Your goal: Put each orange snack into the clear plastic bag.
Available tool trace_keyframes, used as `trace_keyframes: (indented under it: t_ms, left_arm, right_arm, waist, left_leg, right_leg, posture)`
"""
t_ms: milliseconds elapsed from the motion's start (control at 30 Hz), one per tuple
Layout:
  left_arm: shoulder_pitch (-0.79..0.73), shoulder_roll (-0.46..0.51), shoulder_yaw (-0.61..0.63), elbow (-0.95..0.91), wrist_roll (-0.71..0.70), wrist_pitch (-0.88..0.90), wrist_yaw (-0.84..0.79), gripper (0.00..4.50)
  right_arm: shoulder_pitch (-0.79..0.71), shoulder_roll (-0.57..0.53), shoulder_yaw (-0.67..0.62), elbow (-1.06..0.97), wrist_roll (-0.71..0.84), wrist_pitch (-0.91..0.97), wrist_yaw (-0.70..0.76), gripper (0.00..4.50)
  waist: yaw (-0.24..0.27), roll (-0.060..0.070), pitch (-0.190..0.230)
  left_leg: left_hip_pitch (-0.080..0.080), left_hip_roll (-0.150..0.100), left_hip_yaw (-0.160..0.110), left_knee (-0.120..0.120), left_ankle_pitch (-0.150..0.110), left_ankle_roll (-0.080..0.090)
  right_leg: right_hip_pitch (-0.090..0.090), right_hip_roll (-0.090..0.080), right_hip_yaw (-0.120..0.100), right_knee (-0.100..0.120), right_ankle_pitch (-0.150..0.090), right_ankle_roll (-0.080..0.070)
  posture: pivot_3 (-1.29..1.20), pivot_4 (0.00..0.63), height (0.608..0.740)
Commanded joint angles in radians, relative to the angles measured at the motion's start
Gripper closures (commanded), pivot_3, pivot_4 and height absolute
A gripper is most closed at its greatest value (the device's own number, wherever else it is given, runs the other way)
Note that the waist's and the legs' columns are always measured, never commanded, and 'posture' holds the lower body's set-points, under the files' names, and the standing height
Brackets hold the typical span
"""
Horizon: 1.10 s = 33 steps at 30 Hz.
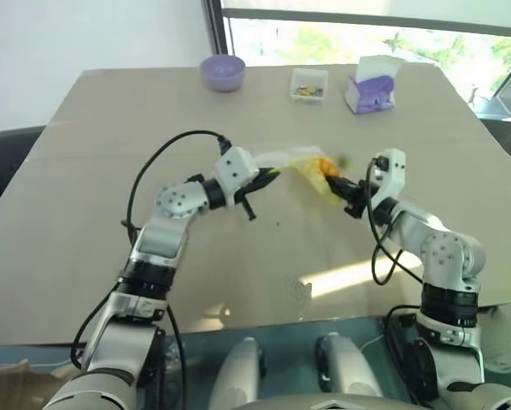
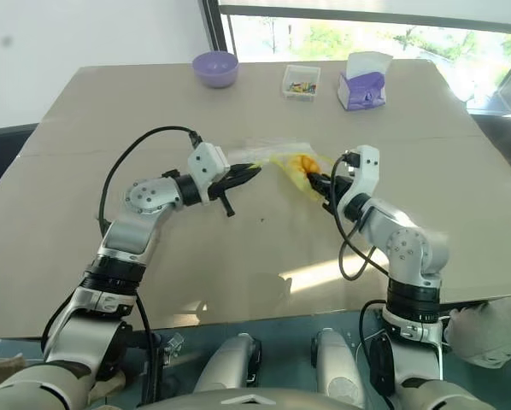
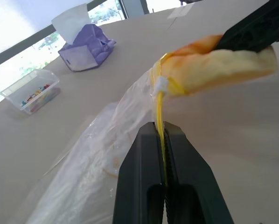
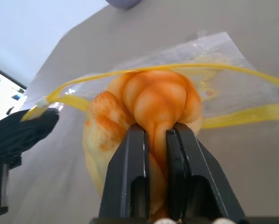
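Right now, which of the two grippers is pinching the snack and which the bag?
The right gripper pinches the orange snack. The left gripper is clamped on the yellow zip strip of the clear bag.

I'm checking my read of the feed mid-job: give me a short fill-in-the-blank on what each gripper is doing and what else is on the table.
1. The right gripper is shut on the orange ____.
2. The left gripper pinches the clear bag by its ____ zip strip.
3. At the table's far edge, beside the small clear box, stands a purple ____.

Missing words: snack; yellow; bowl
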Motion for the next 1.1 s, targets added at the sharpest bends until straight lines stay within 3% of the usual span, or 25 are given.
trace_keyframes:
  t_ms: [33,433,467,533,700,833,933,1067,1100]
  left_arm:
    - [0.013,0.019,-0.001,-0.06,-0.003,-0.046,-0.028,4.5]
    - [0.081,0.045,-0.013,-0.114,-0.08,-0.099,-0.181,4.5]
    - [0.079,0.044,-0.011,-0.112,-0.083,-0.094,-0.18,4.5]
    - [0.08,0.037,-0.002,-0.109,-0.106,-0.076,-0.185,4.5]
    - [0.065,0.026,0.043,-0.072,-0.166,-0.006,-0.162,4.5]
    - [0.031,0.01,0.089,-0.041,-0.206,0.062,-0.126,4.5]
    - [-0.007,-0.001,0.123,-0.008,-0.226,0.114,-0.086,4.5]
    - [-0.045,-0.017,0.161,-0.01,-0.278,0.195,-0.065,4.5]
    - [-0.049,-0.02,0.168,-0.014,-0.289,0.209,-0.063,4.5]
  right_arm:
    - [-0.036,-0.042,0.042,0.009,-0.026,-0.035,0.041,4.15]
    - [-0.126,-0.013,0.083,0.189,-0.101,-0.175,0.078,4.15]
    - [-0.133,-0.005,0.074,0.211,-0.106,-0.191,0.07,3.63]
    - [-0.142,0.012,0.056,0.238,-0.098,-0.203,0.062,3.32]
    - [-0.13,0.023,0.028,0.212,-0.072,-0.173,0.05,1.03]
    - [-0.096,0.001,0.025,0.142,-0.068,-0.173,0.063,1.03]
    - [-0.043,-0.075,0.071,0.039,-0.109,-0.214,0.12,1.03]
    - [0.021,-0.177,0.111,-0.081,-0.161,-0.288,0.179,0.06]
    - [0.033,-0.194,0.124,-0.099,-0.178,-0.31,0.189,0.06]
  waist:
    - [-0.001,0.0,0.0]
    - [-0.005,0.0,0.0]
    - [-0.004,0.0,0.0]
    - [-0.003,0.0,0.0]
    - [-0.004,0.0,0.0]
    - [-0.004,0.0,0.0]
    - [0.0,0.0,0.0]
    - [-0.002,0.0,0.0]
    - [-0.002,0.0,0.0]
  left_leg:
    - [-0.001,0.0,0.0,0.0,0.0,0.0]
    - [-0.002,0.0,0.0,0.0,0.0,0.0]
    - [-0.003,0.0,0.0,0.0,0.0,0.0]
    - [-0.003,0.0,0.0,0.0,0.0,0.0]
    - [-0.005,0.0,0.0,0.0,0.0,0.0]
    - [-0.005,0.0,0.0,0.0,0.0,0.0]
    - [-0.005,0.0,-0.001,0.0,0.0,0.0]
    - [-0.006,0.0,-0.001,0.001,0.0,0.0]
    - [-0.006,0.0,-0.001,0.001,0.0,0.0]
  right_leg:
    - [-0.001,0.0,0.0,0.0,0.0,0.0]
    - [-0.003,0.0,0.0,0.0,0.0,0.0]
    - [-0.003,0.0,0.0,0.0,0.0,0.0]
    - [-0.003,0.0,-0.001,0.0,0.0,0.0]
    - [-0.005,0.0,0.0,0.0,0.0,0.0]
    - [-0.005,0.0,-0.001,0.0,0.0,0.0]
    - [-0.005,0.0,-0.001,0.0,0.0,0.0]
    - [-0.005,0.0,-0.001,0.0,0.0,0.0]
    - [-0.005,0.0,-0.001,0.0,0.0,0.0]
  posture:
    - [0.0,0.15,0.74]
    - [0.0,0.15,0.74]
    - [0.0,0.15,0.74]
    - [0.0,0.15,0.74]
    - [0.0,0.15,0.74]
    - [0.0,0.15,0.74]
    - [0.0,0.15,0.74]
    - [0.0,0.15,0.74]
    - [0.0,0.15,0.74]
